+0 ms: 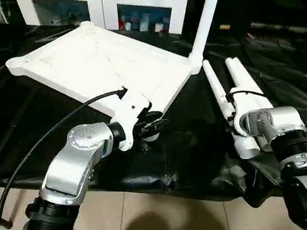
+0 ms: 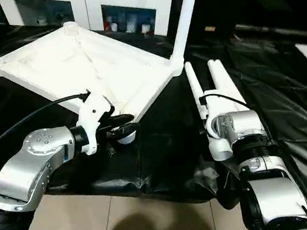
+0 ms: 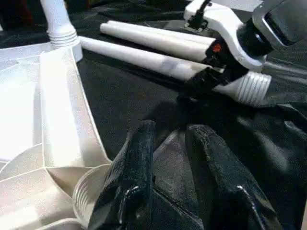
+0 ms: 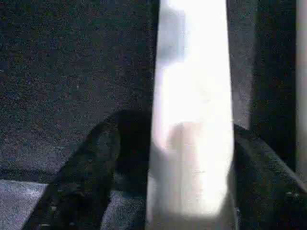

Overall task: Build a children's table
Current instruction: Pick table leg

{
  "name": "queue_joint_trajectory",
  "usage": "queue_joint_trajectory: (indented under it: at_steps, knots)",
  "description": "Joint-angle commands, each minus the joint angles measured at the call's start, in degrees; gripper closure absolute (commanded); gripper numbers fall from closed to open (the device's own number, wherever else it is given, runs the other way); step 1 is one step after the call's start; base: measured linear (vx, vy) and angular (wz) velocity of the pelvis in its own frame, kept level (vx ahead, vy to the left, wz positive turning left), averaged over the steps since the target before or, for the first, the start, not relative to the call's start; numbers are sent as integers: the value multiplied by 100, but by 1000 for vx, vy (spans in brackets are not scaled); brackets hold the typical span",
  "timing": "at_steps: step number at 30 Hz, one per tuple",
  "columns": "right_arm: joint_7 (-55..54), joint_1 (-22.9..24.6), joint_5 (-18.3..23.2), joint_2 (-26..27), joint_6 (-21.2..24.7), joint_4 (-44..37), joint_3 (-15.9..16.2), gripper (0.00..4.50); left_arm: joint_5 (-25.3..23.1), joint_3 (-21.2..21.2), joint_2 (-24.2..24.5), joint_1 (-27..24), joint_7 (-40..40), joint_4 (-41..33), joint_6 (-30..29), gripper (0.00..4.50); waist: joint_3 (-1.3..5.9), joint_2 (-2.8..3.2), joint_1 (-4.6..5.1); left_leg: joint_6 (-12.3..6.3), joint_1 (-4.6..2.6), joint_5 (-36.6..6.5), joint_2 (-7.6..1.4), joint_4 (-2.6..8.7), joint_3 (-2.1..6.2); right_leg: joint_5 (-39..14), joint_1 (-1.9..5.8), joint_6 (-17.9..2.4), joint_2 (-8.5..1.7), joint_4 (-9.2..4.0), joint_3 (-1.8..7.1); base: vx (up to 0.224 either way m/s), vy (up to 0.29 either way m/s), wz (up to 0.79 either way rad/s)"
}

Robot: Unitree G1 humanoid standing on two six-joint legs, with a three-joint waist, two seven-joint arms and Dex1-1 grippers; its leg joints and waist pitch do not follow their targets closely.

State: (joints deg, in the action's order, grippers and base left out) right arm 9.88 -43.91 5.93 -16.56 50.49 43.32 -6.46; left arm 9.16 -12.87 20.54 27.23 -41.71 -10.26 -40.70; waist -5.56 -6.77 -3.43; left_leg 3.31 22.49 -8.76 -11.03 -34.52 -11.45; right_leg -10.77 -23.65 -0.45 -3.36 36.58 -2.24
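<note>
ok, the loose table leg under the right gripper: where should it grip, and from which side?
Grip the loose leg on its plain tube, just above the ribbed end. Come from above: it lies flat on the black sheet close beside a second leg, so the right gripper should straddle it.

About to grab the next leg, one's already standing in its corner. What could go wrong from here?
1. The right gripper has its fingers astride one loose leg; its neighbour lies alongside and could roll.
2. The left gripper sits at the tabletop corner socket; a nudge may tip the standing leg.
</note>
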Motion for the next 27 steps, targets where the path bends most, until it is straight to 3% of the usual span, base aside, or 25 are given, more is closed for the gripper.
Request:
queue_joint_trajectory:
  at_steps: [1, 7, 8, 11, 12, 15, 16, 17, 18, 19, 20, 21, 23, 25, 27]
  knots:
    - [-90, 122, 16, -53, 10, 62, -148, 164, 2, -4, -117, 19, 134, -30, -79, 282, 505, 41, -8, 342, -158, -946, -193, 339, 82, -1111, 260, -788, -387, -428, 240, 0, 0, 0]
    - [-328, 305, 205, -12, -240, -53, -552, 208, -277, 47, -240, 86, 630, 150, 39, 239, 518, 52, -26, 351, -148, -1012, -182, 337, 92, -1186, 258, -677, -382, -452, 234, 0, 0, 0]
    - [-378, 421, 342, 33, -342, -255, -757, 208, -233, 217, -410, 137, 843, 268, -22, 239, 517, 67, -30, 359, -160, -1043, -183, 333, 95, -1200, 247, -675, -383, -450, 232, 0, 0, 0]
    - [-415, 531, 494, 90, -473, -475, -969, 241, -132, 392, -583, 215, 996, 408, -33, 200, 533, 37, -28, 324, -146, -1026, -177, 337, 106, -1111, 272, -697, -371, -445, 220, 0, 0, 0]
    - [-401, 632, 616, 150, -587, -711, -1112, 253, -207, 457, -672, 280, 1204, 535, 158, 192, 532, 81, -34, 325, -159, -1088, -180, 336, 109, -1141, 248, -720, -377, -455, 216, 0, 0, 0]
    - [-396, 930, 905, 314, -791, -1452, -1463, 261, -376, 495, -821, 400, 1565, 766, 461, 173, 534, 59, -46, 259, -149, -1136, -181, 348, 117, -1122, 264, -634, -379, -480, 222, 0, 0, 0]
    - [-397, 937, 912, 318, -792, -1470, -1472, 265, -375, 496, -824, 404, 1568, 771, 457, 159, 537, 83, -43, 250, -152, -1121, -185, 348, 121, -1078, 263, -658, -384, -467, 219, 0, 0, 0]
    - [-451, 1003, 979, 373, -789, -1646, -1571, 267, -343, 477, -835, 425, 1535, 797, 422, 153, 534, 72, -47, 247, -148, -1110, -182, 351, 126, -1131, 259, -663, -382, -464, 210, 0, 0, 0]
    - [-490, 1094, 1058, 430, -732, -1866, -1654, 269, -282, 499, -890, 448, 1504, 837, 381, 151, 530, 125, -42, 260, -152, -1126, -179, 354, 131, -1172, 254, -691, -387, -460, 210, 0, 0, 0]
    - [-490, 1094, 1058, 430, -732, -1866, -1654, 269, -282, 499, -890, 448, 1504, 837, 381, 151, 532, 111, -44, 254, -156, -1136, -179, 350, 117, -1161, 245, -682, -379, -481, 215, 0, 0, 0]
    - [-505, 1195, 1114, 482, -728, -2077, -1696, 270, -226, 537, -945, 481, 1498, 885, 307, 136, 526, 152, -47, 271, -157, -1151, -175, 353, 126, -1142, 248, -707, -381, -466, 216, 0, 0, 0]
    - [-396, 1453, 1205, 572, -1061, -2582, -1686, 272, -27, 699, -1105, 562, 1471, 955, 87, 108, 518, 178, -63, 273, -167, -1206, -173, 351, 114, -1095, 227, -689, -381, -493, 227, 0, 0, 0]
    - [-340, 1585, 1254, 626, -1330, -2873, -1700, 272, 101, 784, -1177, 613, 1465, 991, 2, 106, 527, 146, -68, 226, -149, -1196, -173, 363, 132, -1059, 258, -732, -383, -473, 211, 0, 0, 0]
    - [-299, 1836, 1493, 757, -1657, -3690, -1905, 272, 541, 998, -1340, 676, 1344, 872, -157, 73, 522, 128, -82, 182, -138, -1194, -171, 355, 117, -1097, 263, -731, -394, -487, 219, 0, 0, 0]
    - [-228, 1938, 1706, 823, -1691, -4080, -2046, 272, 744, 1069, -1400, 699, 1258, 790, -225, 60, 527, 139, -110, 96, -147, -1072, -183, 357, 122, -904, 249, -786, -385, -462, 215, 0, 0, 0]
